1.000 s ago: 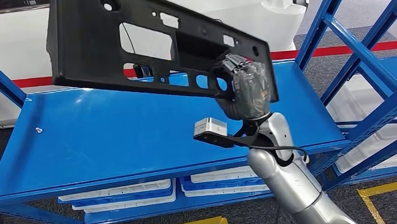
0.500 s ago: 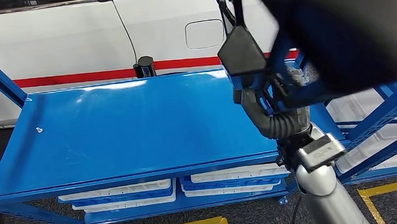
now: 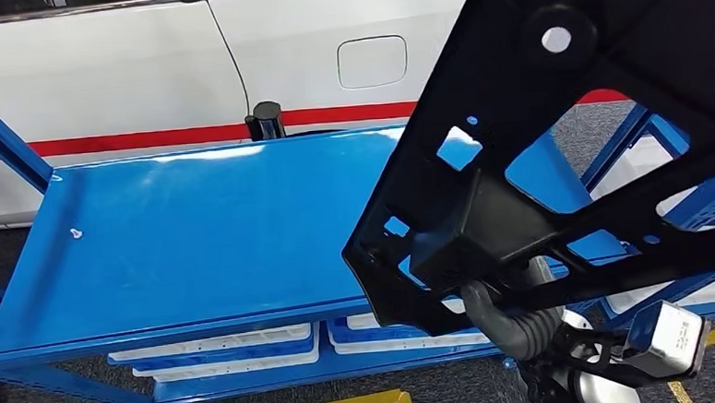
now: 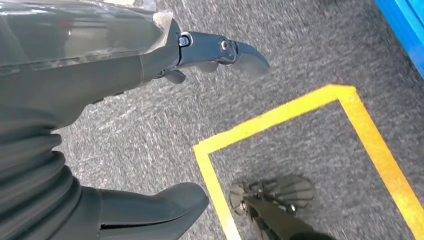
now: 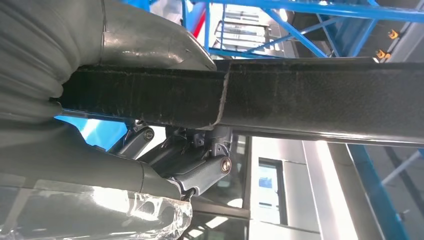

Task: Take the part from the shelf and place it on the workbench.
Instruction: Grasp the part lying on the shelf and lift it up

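Part (image 3: 598,106) is a big black panel with cutouts, no readable markings, clamped in the right hand (image 5: 150,135) above the blue shelf (image 3: 198,228); left hand (image 4: 150,125) hangs empty, fingers apart.

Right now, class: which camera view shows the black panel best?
The head view: the black panel shows its cut-outs and outline above the blue shelf. The right wrist view shows its edge gripped by the right hand; the left wrist view shows floor.

The part (image 3: 600,133) looked like matt black moulded plastic, its edge rough in the right wrist view. Beside it, the shelf (image 3: 199,237) was glossy blue painted metal. Below the shelf, the floor (image 4: 310,65) was coarse grey carpet with smooth yellow tape (image 4: 270,120).
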You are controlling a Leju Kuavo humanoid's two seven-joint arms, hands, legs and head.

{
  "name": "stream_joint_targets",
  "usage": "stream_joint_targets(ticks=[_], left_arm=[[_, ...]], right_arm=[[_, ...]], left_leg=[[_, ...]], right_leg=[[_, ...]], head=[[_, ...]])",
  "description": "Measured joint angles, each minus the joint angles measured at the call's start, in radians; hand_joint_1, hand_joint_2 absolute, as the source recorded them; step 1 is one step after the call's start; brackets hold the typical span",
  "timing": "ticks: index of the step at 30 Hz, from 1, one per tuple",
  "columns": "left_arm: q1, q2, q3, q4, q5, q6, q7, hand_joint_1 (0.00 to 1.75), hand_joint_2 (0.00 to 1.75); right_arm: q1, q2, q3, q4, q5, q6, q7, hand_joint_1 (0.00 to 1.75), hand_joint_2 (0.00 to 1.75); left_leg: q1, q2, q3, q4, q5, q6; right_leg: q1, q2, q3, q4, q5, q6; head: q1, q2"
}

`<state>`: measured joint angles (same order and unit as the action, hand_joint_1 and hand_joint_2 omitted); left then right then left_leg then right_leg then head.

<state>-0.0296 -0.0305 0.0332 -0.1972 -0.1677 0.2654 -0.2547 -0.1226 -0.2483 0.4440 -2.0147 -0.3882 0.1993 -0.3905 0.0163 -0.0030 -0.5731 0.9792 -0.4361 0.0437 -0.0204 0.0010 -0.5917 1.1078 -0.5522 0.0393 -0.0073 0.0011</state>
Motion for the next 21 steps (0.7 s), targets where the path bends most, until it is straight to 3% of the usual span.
stream_joint_targets(ticks=[2,3,4,6,7,8,9,12,14,17,18,20,21], left_arm=[[0.000,0.001,0.002,0.000,-0.001,0.000,0.000,0.00,1.75],[0.000,0.002,0.002,0.000,-0.002,-0.001,0.000,0.00,1.75],[0.000,0.002,0.002,0.000,-0.002,-0.001,0.000,0.00,1.75],[-0.001,0.002,0.002,0.000,-0.004,-0.002,0.001,0.00,1.75],[-0.001,0.004,0.002,0.000,-0.005,-0.002,0.001,0.00,1.75],[-0.002,0.005,0.002,0.000,-0.006,-0.002,0.001,0.00,1.75],[-0.002,0.007,0.002,0.000,-0.007,-0.003,0.001,0.00,1.75],[-0.003,0.007,0.002,0.001,-0.009,-0.004,0.001,0.00,1.75],[-0.003,0.007,0.002,0.002,-0.009,-0.005,0.002,0.00,1.75],[-0.003,0.008,0.002,0.003,-0.008,-0.006,0.002,0.00,1.75],[-0.003,0.008,0.002,0.003,-0.007,-0.005,0.002,0.00,1.75],[-0.003,0.008,0.003,0.003,-0.004,-0.004,0.001,0.00,1.75],[-0.003,0.008,0.004,0.003,-0.003,-0.004,0.001,0.00,1.75]], right_arm=[[0.014,0.000,-0.009,0.004,-0.004,0.012,0.009,1.75,1.75],[0.018,0.000,-0.012,0.008,-0.006,0.017,0.015,1.75,1.75],[0.021,0.000,-0.015,0.011,-0.007,0.020,0.020,1.75,1.75],[0.022,0.000,-0.019,0.015,-0.007,0.024,0.028,1.75,1.75],[0.022,0.000,-0.021,0.017,-0.008,0.026,0.032,1.75,1.75],[0.023,0.000,-0.022,0.019,-0.008,0.028,0.036,1.75,1.75],[0.023,0.000,-0.022,0.021,-0.008,0.031,0.040,1.75,1.75],[0.027,0.002,-0.021,0.032,-0.008,0.042,0.052,1.75,1.75],[0.030,0.004,-0.020,0.038,-0.008,0.046,0.057,1.75,1.75],[0.033,0.008,-0.019,0.045,-0.007,0.053,0.061,1.75,1.75],[0.034,0.009,-0.019,0.047,-0.007,0.056,0.064,1.75,1.75],[0.036,0.012,-0.017,0.053,-0.006,0.064,0.073,1.75,1.75],[0.037,0.013,-0.017,0.055,-0.007,0.068,0.079,1.75,1.75]], left_leg=[[0.000,0.001,-0.004,0.000,0.002,-0.001],[0.001,0.002,-0.005,0.000,0.004,-0.004],[0.003,0.002,-0.007,0.001,0.006,-0.007],[0.008,0.000,-0.010,0.007,0.007,-0.018],[0.009,-0.002,-0.015,0.012,0.007,-0.026],[0.009,-0.004,-0.019,0.018,0.007,-0.035],[0.007,-0.005,-0.023,0.023,0.007,-0.043],[0.008,-0.009,-0.035,0.032,0.010,-0.063],[0.012,-0.005,-0.056,0.078,-0.035,-0.070],[0.013,0.000,-0.111,0.231,-0.143,-0.073],[0.012,0.000,-0.124,0.277,-0.164,-0.073],[0.011,0.000,-0.117,0.309,-0.172,-0.066],[0.008,-0.001,-0.086,0.273,-0.153,-0.058]], right_leg=[[-0.002,0.000,-0.057,0.130,-0.051,0.000],[-0.005,0.000,-0.069,0.162,-0.058,0.006],[-0.008,0.000,-0.060,0.152,-0.047,0.017],[-0.019,-0.001,0.010,0.024,0.004,0.045],[-0.021,0.001,0.047,-0.038,0.027,0.052],[-0.022,0.004,0.069,-0.080,0.041,0.052],[-0.021,0.008,0.076,-0.095,0.044,0.045],[-0.020,0.012,0.058,-0.085,0.047,0.013],[-0.020,0.009,0.045,-0.085,0.059,-0.006],[-0.011,0.004,0.027,-0.085,0.073,-0.026],[-0.007,0.003,0.020,-0.084,0.078,-0.030],[0.003,0.001,0.007,-0.084,0.088,-0.033],[0.008,0.001,0.001,-0.084,0.094,-0.034]], head=[[0.000,0.000],[0.000,0.000],[0.000,0.000],[0.001,0.000],[0.002,0.000],[0.002,0.000],[0.002,0.000],[0.000,0.000],[-0.002,0.000],[-0.004,0.000],[-0.004,0.000],[-0.004,0.000],[-0.004,0.000]])
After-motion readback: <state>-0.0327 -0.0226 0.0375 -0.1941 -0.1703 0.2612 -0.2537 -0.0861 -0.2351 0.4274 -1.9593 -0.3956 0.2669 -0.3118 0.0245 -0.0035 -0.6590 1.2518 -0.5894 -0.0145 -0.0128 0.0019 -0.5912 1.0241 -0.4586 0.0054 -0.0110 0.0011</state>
